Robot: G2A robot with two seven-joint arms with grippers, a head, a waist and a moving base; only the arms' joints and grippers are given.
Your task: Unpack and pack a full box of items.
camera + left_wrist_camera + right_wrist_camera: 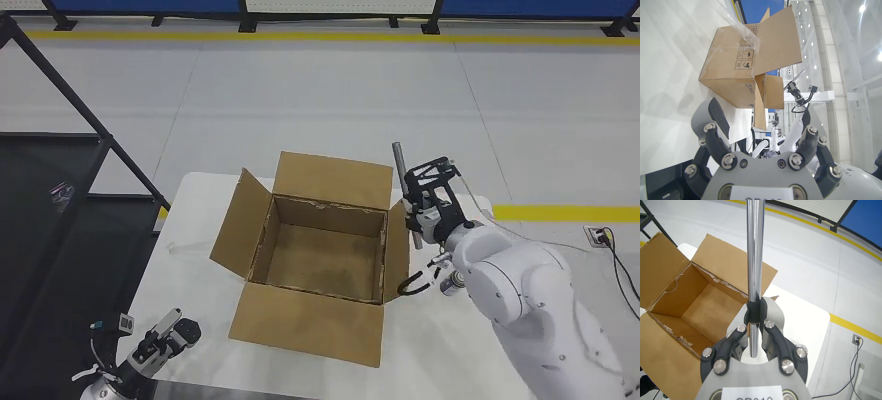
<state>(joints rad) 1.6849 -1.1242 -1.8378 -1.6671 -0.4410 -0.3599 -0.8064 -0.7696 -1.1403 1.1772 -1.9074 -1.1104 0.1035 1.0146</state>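
Right end effector point(755, 312) pinches chrome rod point(754, 247), long axis pointing away from robot, beside open box point(330, 181); left end effector point(762, 117) spread.

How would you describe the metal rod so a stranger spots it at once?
Start at the open cardboard box on the white table. Beside its flap, the right gripper is shut on a rod: the one shiny, thin, straight thing.
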